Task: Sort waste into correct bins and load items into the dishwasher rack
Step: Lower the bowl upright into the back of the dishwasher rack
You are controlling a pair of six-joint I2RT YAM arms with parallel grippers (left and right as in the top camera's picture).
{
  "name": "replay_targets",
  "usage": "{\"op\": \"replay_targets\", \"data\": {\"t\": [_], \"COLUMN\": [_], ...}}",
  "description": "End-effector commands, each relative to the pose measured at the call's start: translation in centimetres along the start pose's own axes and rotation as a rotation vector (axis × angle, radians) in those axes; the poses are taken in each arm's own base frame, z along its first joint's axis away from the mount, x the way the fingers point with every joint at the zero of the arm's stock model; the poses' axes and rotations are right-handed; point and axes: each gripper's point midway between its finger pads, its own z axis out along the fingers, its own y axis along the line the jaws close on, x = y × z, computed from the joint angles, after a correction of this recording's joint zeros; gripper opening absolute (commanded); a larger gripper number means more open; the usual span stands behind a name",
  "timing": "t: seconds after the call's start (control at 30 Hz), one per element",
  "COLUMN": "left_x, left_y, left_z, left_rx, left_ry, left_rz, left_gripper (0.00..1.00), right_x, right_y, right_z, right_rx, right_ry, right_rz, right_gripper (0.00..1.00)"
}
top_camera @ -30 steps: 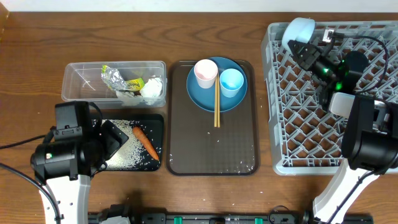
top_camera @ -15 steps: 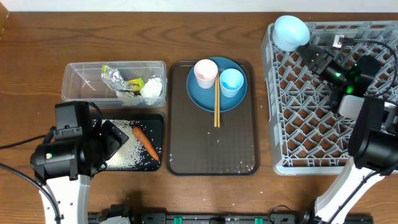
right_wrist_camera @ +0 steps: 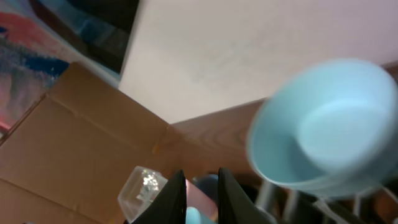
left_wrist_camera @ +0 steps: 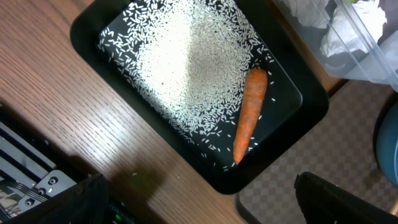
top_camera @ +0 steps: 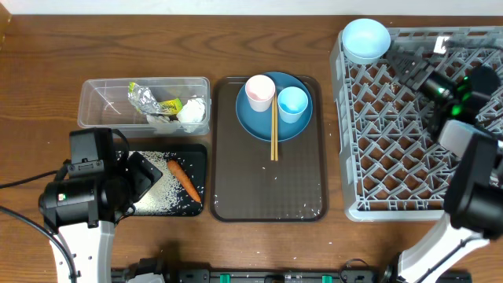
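Now, right gripper (right_wrist_camera: 200, 186) over the far part of the grey rack (top_camera: 393, 149), fingers only a thin gap apart, holding nothing. Near the pale-blue bowl (top_camera: 367, 39) but not touching it. Bowl open side up on the far left corner of the rack. Wide open and empty, left gripper (left_wrist_camera: 199, 183) above the black tray (left_wrist_camera: 289, 99) with the white rice (left_wrist_camera: 186, 68) and the carrot (left_wrist_camera: 249, 115). On the brown tray (top_camera: 267, 189), middle of the bench (top_camera: 47, 47): blue plate (top_camera: 251, 122), pink-white cup (top_camera: 260, 92), light-blue cup (top_camera: 292, 102) and chopsticks (top_camera: 273, 134). In the clear tub (top_camera: 98, 106) at far left: foil (top_camera: 143, 96), wrapper (top_camera: 169, 104) and tissue (top_camera: 192, 112).
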Motion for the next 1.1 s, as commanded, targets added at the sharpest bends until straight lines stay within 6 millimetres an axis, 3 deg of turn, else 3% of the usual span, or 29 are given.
{"op": "replay_targets", "data": {"t": [0.0,0.2,0.37,0.5,0.63,0.77,0.97,1.07], "left_x": [-0.1,-0.1,-0.1,-0.1,-0.1,-0.1,-0.1,-0.1], "left_y": [0.3,0.3,0.3,0.3,0.3,0.3,0.3,0.3], "left_z": [0.1,0.1,0.1,0.1,0.1,0.1,0.1,0.1], "left_rx": [-0.014,-0.014,-0.014,-0.014,-0.014,-0.014,-0.014,-0.014], "left_ry": [-0.005,-0.005,-0.005,-0.005,-0.005,-0.005,-0.005,-0.005], "left_rz": [0.012,0.012,0.012,0.012,0.012,0.012,0.012,0.012], "left_gripper": [0.98,0.98,0.98,0.98,0.98,0.98,0.98,0.98], "right_x": [-2.2,-4.3,-4.7,-3.9,-2.2,0.5,4.6,5.6], "right_y": [3.4,4.2,3.2,5.3,6.2,4.2,-1.3,-3.2], "right_z": [-0.7,-1.0,-0.9,2.4,5.8,8.0,10.2,10.8], "right_rx": [0.013,0.266,0.743,0.911,0.972,0.965,0.92,0.926], "right_ry": [-0.04,-0.073,0.015,0.14,0.205,0.275,0.415,0.434], "right_rz": [-0.087,-0.124,-0.295,-0.563,-0.705,-0.697,-0.663,-0.655], "right_gripper": [0.15,0.13,0.15,0.2,0.31,0.27,0.25,0.25]}}
